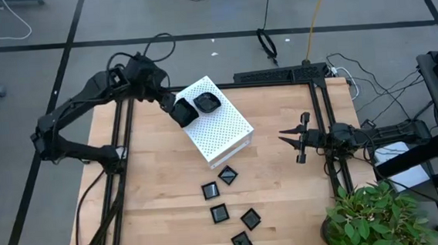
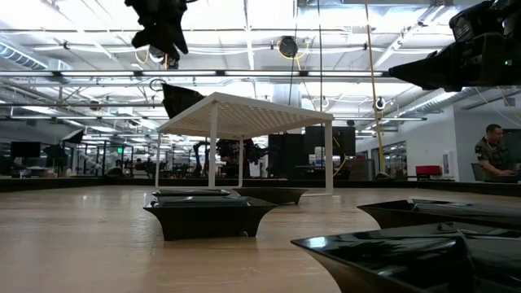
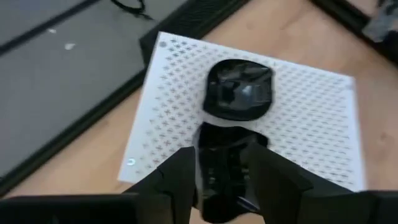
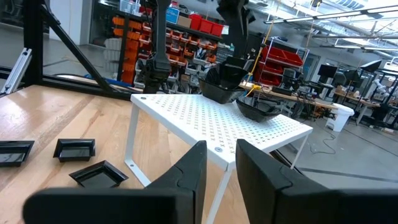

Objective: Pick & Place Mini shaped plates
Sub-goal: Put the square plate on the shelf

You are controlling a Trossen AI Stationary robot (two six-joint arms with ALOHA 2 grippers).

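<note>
My left gripper (image 3: 222,154) is over the far left corner of the white perforated box (image 1: 226,131), shut on one glossy black mini plate (image 3: 227,180). A second rounded plate (image 3: 239,90) rests on its base on the box top just beyond it. Several more black plates lie flat on the wooden table near the front edge, among them a square one (image 1: 227,175) and another (image 1: 219,213). My right gripper (image 1: 284,138) waits at the table's right side, level, pointing at the box, its fingers (image 4: 198,155) a narrow gap apart and empty. My left gripper pinches the plate between its two fingers (image 3: 181,177), on opposite sides of its rim (image 3: 208,180), coming from above and slanting down. The plate (image 4: 225,78) hangs tilted below the fingers, just over the box top; whether its lower edge touches the box I cannot tell.
The box stands on long thin legs (image 4: 129,140), its top well above the table. A black frame rail (image 1: 323,123) runs along the table's right side and another (image 1: 119,137) along the left. A green plant (image 1: 372,216) stands at the near right corner. Bare wood lies left of the box.
</note>
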